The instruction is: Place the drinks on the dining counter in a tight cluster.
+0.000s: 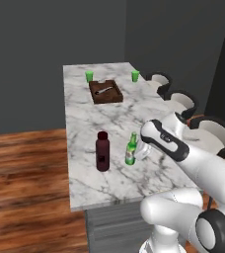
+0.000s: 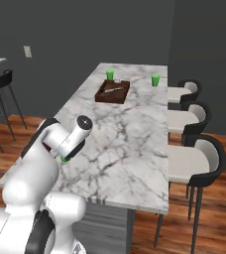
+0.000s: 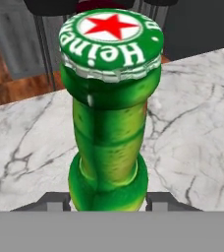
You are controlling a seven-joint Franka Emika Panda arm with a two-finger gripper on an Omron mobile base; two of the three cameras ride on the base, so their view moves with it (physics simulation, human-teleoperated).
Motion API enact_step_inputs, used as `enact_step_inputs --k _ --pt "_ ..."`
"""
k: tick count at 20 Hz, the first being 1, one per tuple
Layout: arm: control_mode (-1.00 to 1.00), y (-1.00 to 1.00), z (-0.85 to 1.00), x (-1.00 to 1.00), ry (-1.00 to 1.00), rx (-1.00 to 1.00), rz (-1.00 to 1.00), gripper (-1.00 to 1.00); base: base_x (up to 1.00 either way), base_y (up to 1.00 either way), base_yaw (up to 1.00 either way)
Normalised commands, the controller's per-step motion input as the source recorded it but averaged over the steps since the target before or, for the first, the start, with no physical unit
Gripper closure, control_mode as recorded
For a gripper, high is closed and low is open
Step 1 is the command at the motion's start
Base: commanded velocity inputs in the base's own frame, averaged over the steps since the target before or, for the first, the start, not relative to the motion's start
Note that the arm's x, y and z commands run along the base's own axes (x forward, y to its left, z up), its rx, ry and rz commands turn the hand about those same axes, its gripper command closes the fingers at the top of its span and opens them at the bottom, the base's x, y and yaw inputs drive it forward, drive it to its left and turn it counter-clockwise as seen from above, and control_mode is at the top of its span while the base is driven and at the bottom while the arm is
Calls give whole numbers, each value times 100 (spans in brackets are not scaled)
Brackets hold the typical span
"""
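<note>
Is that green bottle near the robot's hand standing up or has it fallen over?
Standing upright. The green bottle rests base-down on the marble counter, neck pointing up, its cap on top in the hand view.

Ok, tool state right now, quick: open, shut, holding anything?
Tool: shut on the green bottle, fingertips on either side of its body, bottle upright on the counter.
</note>
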Motion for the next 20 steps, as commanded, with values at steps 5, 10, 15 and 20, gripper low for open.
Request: enact_step_inputs --k 5,10,15,20 --pt "-100 0 0 37 0 -4 0 100 0 0 0" --pt "-100 0 0 8 1 -4 0 100 0 0 0" --pt "-100 2 0 0 4 -2 0 100 0 0 0" --pt "-100 12 0 -9 0 0 0 100 0 0 0"
